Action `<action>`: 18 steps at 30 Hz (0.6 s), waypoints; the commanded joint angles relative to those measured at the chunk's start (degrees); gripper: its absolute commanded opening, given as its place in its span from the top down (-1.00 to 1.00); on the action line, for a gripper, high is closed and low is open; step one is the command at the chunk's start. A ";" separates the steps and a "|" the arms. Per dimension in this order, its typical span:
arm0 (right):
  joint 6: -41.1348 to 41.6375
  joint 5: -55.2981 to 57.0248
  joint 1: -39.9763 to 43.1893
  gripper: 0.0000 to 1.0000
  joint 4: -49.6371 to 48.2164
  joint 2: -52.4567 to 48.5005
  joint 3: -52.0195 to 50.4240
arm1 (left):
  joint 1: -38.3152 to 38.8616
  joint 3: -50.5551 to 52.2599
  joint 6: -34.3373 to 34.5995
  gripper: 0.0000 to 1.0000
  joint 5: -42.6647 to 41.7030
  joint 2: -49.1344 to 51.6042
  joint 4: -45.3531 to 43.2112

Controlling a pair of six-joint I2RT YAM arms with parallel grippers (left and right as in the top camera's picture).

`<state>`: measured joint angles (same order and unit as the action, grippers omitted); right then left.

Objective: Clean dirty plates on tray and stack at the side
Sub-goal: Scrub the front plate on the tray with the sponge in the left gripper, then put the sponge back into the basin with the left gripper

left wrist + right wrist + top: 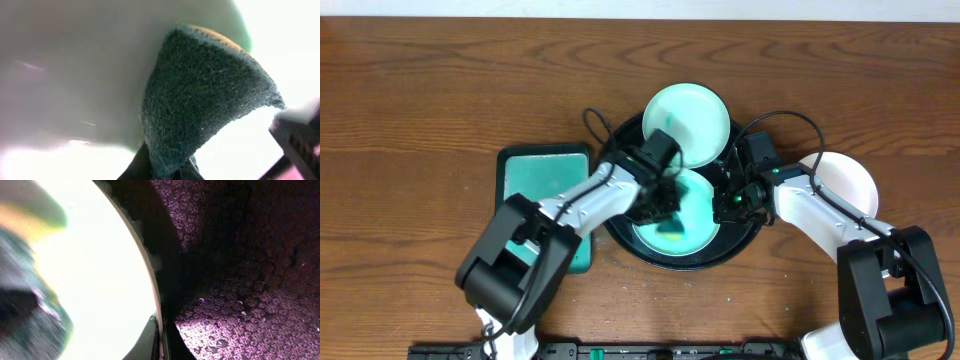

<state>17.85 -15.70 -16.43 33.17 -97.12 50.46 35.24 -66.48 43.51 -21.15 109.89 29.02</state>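
Observation:
The black tray sits at the table's middle. A mint plate lies in it. My left gripper is shut on a teal scouring sponge and presses it onto that plate. My right gripper is shut on the same plate's right rim; in the right wrist view its jaws pinch the plate's edge above the wet tray floor. A second pale mint plate rests on the tray's far rim. A white plate lies on the wood to the right.
A teal rectangular tray with a dark rim lies left of the black tray, under my left arm. Brown wood tabletop spreads to the left and far side. Cables loop above both wrists.

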 commanded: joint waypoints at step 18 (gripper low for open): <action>0.31 3.87 -0.17 0.97 0.96 -0.50 0.00 | -10.29 0.11 -0.37 0.85 22.93 -12.96 19.39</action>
<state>17.85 -16.58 -16.78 33.41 -97.12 50.63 28.86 -67.48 43.11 -8.51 102.02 45.25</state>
